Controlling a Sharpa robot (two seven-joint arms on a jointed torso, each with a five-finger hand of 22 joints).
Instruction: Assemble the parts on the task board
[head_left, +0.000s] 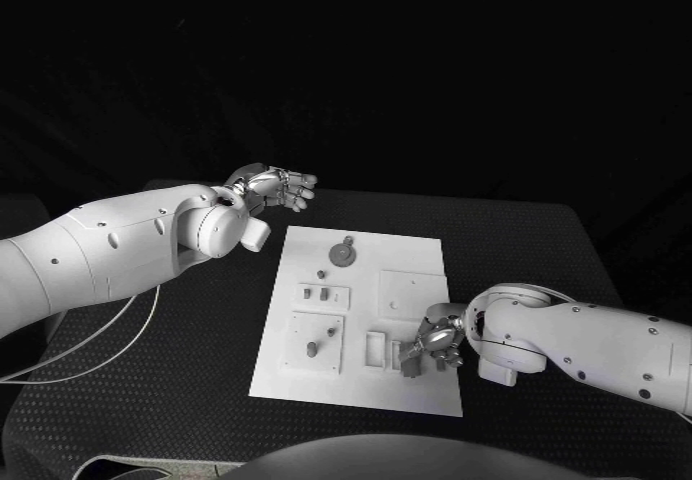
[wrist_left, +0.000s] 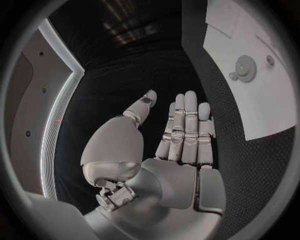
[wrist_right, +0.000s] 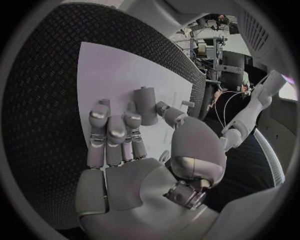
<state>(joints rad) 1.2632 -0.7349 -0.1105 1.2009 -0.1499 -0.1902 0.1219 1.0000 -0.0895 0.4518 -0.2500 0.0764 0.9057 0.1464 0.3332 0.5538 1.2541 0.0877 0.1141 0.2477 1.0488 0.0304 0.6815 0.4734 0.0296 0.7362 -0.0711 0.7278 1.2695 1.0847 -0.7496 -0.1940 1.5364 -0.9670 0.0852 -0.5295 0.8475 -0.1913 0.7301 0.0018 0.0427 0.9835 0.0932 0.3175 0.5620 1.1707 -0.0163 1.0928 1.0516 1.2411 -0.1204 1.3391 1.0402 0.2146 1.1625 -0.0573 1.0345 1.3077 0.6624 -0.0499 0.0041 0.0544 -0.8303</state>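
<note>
The white task board (head_left: 361, 385) lies in the middle of the black table. My right hand (head_left: 436, 343) hovers low over its near right part. In the right wrist view its thumb (wrist_right: 167, 112) and a fingertip (wrist_right: 131, 119) pinch an upright grey cylindrical part (wrist_right: 147, 102) just over the board (wrist_right: 119, 75). My left hand (head_left: 274, 188) hangs in the air beyond the board's far left corner, empty, with fingers (wrist_left: 186, 125) stretched out side by side. A round disc part (head_left: 342, 254) lies at the far end of the board, also seen as disc (wrist_left: 245, 66).
More fixtures sit on the board: a small slotted block (head_left: 323, 294), a square plate with pegs (head_left: 316, 342), a flat square (head_left: 408, 293) and a slotted frame (head_left: 375, 350). White cables (head_left: 101, 340) trail over the table's left side.
</note>
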